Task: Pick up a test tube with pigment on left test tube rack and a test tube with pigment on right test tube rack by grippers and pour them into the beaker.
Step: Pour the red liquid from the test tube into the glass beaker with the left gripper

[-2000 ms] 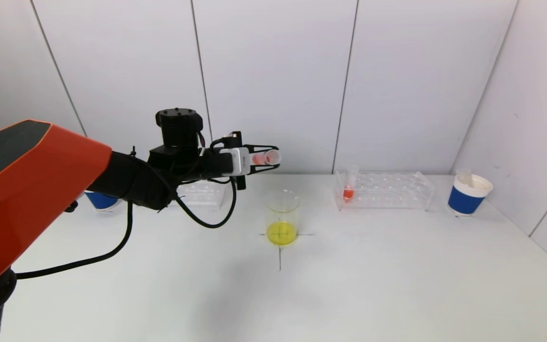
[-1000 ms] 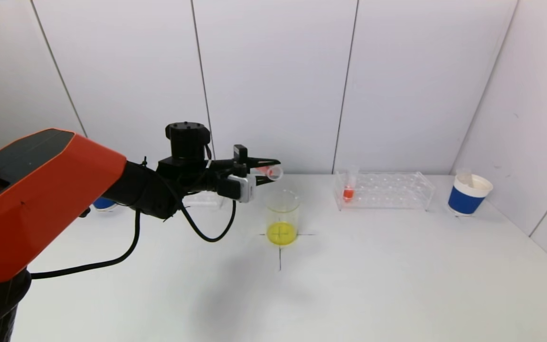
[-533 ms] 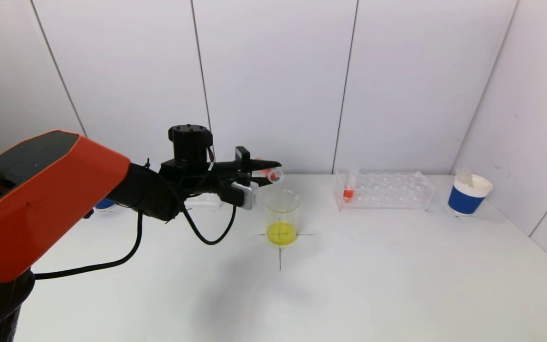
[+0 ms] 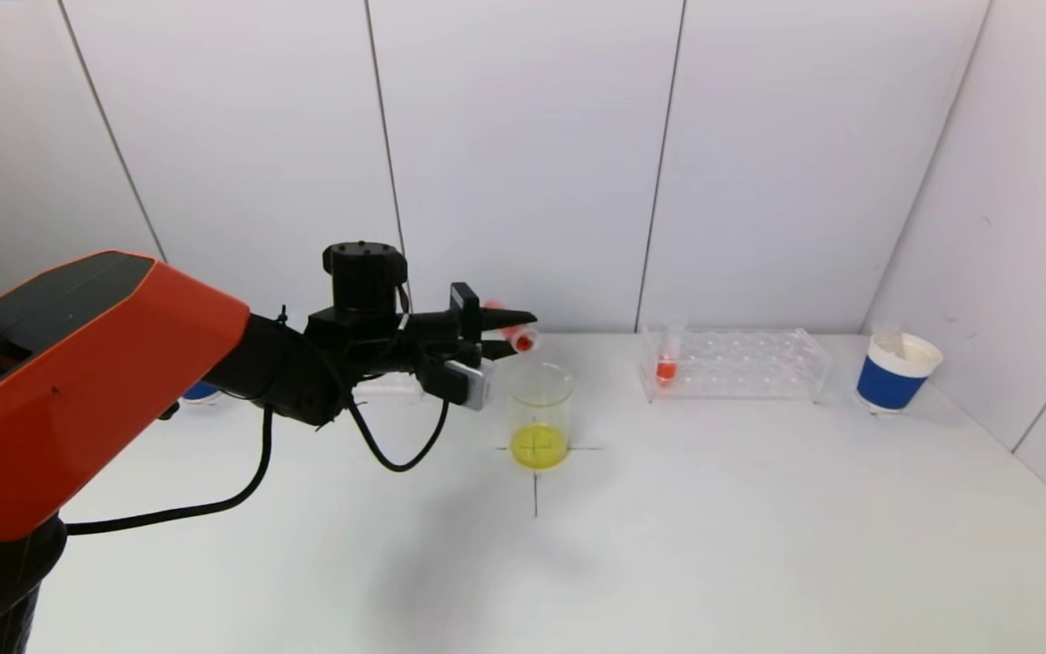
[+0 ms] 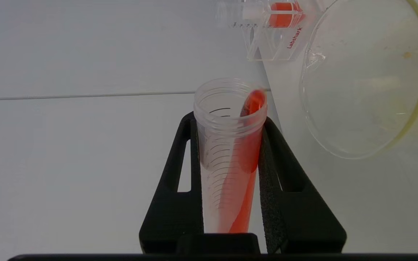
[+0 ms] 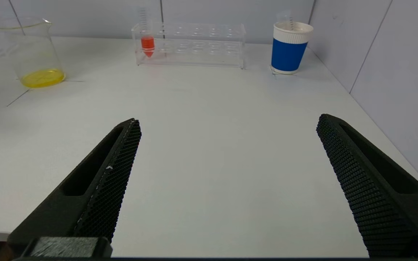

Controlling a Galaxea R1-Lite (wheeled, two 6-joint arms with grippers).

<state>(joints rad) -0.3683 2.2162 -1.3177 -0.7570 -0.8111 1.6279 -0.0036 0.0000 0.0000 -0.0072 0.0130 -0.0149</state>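
While the left gripper point(image 4: 503, 331) clenches the tilted test tube point(image 5: 230, 152) just left of the beaker point(image 4: 540, 413) and above its rim, red pigment is already at the tube's mouth; I think it could spill on the table point(image 4: 714, 509) if the mouth is not above the opening. The beaker holds yellow liquid. At far right, the right rack point(image 4: 736, 363) holds one red tube. The right gripper point(image 6: 227, 181) waits near, released.

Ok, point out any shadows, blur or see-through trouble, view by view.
Head view: a soft shadow lies on the table in front of the beaker. Left wrist view: the left gripper holds the test tube, whose red liquid is smeared near its mouth. Right wrist view: the clear right rack nearly vanishes against the wall.
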